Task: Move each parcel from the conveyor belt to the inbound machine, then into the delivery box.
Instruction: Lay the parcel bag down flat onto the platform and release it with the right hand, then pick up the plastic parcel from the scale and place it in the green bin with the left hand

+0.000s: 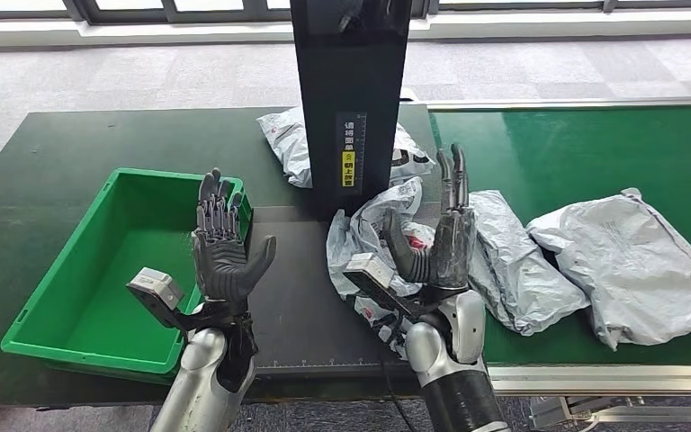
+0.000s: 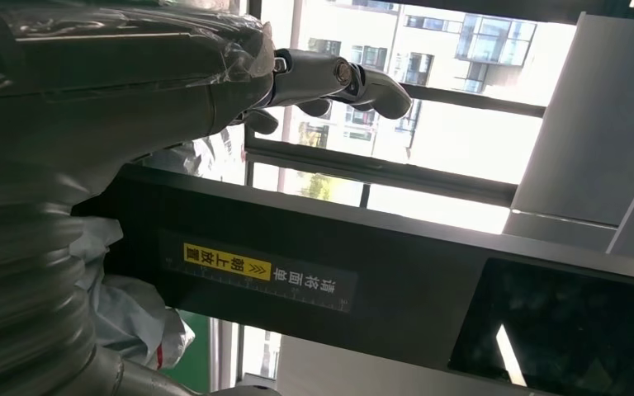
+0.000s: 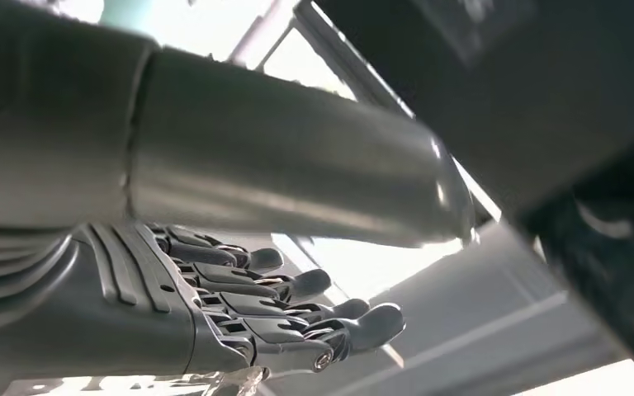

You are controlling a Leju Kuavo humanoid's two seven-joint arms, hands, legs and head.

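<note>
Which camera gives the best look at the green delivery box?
The head view: the whole green delivery box sits on the dark table, open, beside the raised left hand. The left wrist view shows the black machine's label and a grey parcel instead; the right wrist view shows the right hand against windows.

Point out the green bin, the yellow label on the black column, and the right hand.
green bin (image 1: 99, 270), head view, bare floor.
yellow label (image 1: 348, 168), head view, its middle.
right hand (image 1: 445, 238), head view, palm.
</note>
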